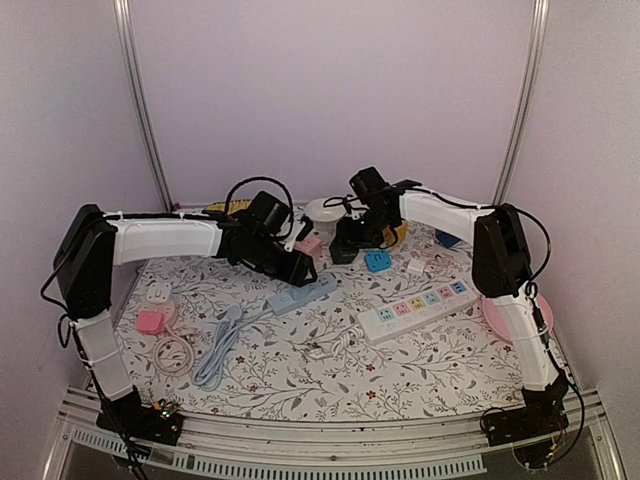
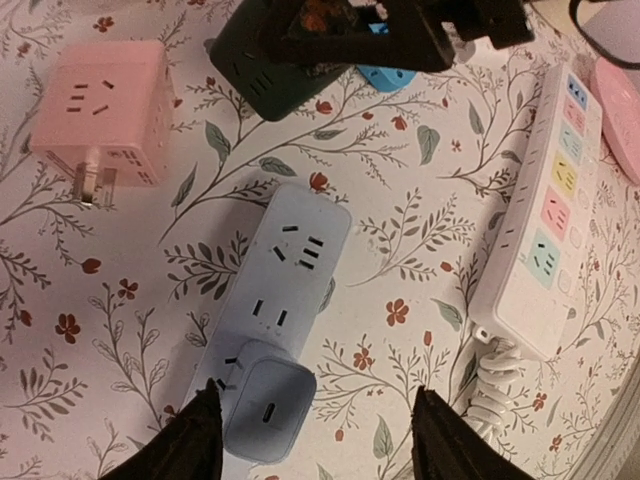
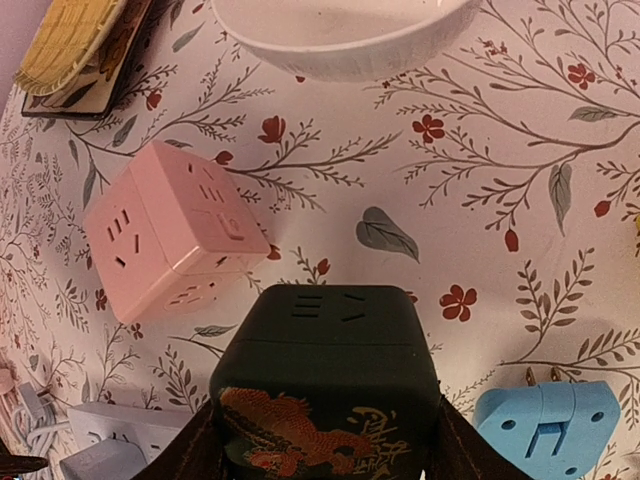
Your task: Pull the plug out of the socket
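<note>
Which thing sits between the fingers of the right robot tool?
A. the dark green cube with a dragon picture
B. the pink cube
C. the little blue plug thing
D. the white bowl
A: in the right wrist view the dark green cube socket with the dragon picture sits between the fingers of the right tool, while the pink cube socket and the white bowl lie apart from it.

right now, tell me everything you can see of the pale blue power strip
The pale blue power strip is a flat, rounded plastic bar lying face up on the floral tablecloth. Two outlet groups are free; a matching blue-grey plug sits partway along the strip, straddled by the open left gripper. Its pale cable runs off to a loose coil.
</note>
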Tool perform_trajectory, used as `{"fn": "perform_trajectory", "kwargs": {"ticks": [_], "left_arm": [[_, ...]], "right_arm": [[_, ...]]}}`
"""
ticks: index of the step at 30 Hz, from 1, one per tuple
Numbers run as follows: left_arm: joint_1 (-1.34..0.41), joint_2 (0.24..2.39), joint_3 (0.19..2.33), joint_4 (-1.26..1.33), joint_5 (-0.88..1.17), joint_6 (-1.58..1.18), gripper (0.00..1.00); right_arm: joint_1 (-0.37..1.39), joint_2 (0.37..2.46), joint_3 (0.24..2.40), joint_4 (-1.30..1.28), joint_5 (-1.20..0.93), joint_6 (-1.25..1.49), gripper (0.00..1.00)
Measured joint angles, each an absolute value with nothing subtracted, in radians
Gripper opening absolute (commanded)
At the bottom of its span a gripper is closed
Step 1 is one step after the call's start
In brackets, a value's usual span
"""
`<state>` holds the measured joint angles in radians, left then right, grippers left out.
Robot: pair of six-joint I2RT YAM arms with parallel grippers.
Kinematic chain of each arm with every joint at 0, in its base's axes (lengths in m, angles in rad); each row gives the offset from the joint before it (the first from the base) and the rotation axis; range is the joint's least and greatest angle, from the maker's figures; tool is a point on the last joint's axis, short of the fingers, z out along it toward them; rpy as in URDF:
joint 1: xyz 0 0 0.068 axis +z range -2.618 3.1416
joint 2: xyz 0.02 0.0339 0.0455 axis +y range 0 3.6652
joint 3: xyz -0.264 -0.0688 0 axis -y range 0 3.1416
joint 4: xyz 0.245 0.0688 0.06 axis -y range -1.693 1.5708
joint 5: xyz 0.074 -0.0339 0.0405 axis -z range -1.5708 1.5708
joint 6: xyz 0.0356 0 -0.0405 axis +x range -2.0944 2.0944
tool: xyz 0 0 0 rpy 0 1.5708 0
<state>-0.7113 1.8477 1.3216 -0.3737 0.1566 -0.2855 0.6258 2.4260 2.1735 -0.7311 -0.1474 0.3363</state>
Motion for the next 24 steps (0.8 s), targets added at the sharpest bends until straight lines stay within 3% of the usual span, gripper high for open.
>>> {"fn": "perform_trajectory", "kwargs": {"ticks": [4, 8, 14, 19, 24], "left_arm": [[-0.727, 1.868, 1.337, -0.394, 0.126, -0.252, 0.65], [-0.729, 1.900, 1.348, -0.413, 0.104, -0.223, 0.64], [-0.735, 1.923, 1.351, -0.433, 0.091, -0.201, 0.59], [-0.742, 1.923, 1.356, -0.434, 0.078, -0.192, 0.51], [-0.752, 1.933, 1.365, -0.440, 0.059, -0.188, 0.50]], "right_arm": [[0.625, 2.427, 2.173, -0.736, -0.135, 0.341, 0.81], [0.625, 2.426, 2.164, -0.732, -0.114, 0.340, 0.91], [0.625, 2.401, 2.109, -0.741, -0.080, 0.340, 0.92], [0.625, 2.325, 2.062, -0.747, -0.059, 0.341, 0.87], [0.635, 2.251, 2.042, -0.746, -0.058, 0.341, 0.83]]}}
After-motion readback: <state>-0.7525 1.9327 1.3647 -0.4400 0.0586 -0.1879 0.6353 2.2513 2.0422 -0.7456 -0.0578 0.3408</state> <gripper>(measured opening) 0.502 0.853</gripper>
